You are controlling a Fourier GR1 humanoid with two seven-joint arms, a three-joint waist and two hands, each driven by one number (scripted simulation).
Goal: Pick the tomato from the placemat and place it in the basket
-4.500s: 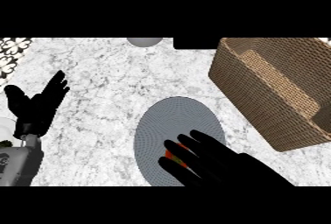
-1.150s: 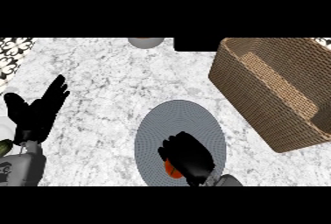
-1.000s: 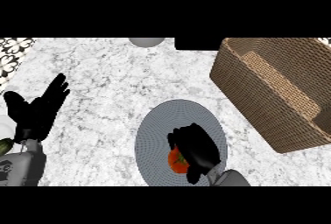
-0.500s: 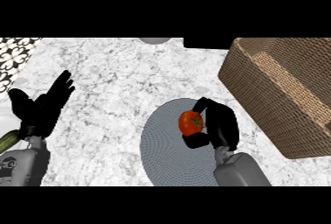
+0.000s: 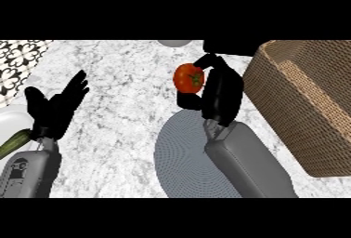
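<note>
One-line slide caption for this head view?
Right hand holds the tomato above the counter, just beyond the grey placemat, left of the wicker basket; left hand rests open.

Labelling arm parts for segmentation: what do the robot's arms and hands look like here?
Both forearms are smooth grey casings with rounded edges. Each ends in a matt black hand with fingers and a thumb: left hand, right hand. The left forearm carries a small dark marking near the lower edge. No cables or sleeves show.
</note>
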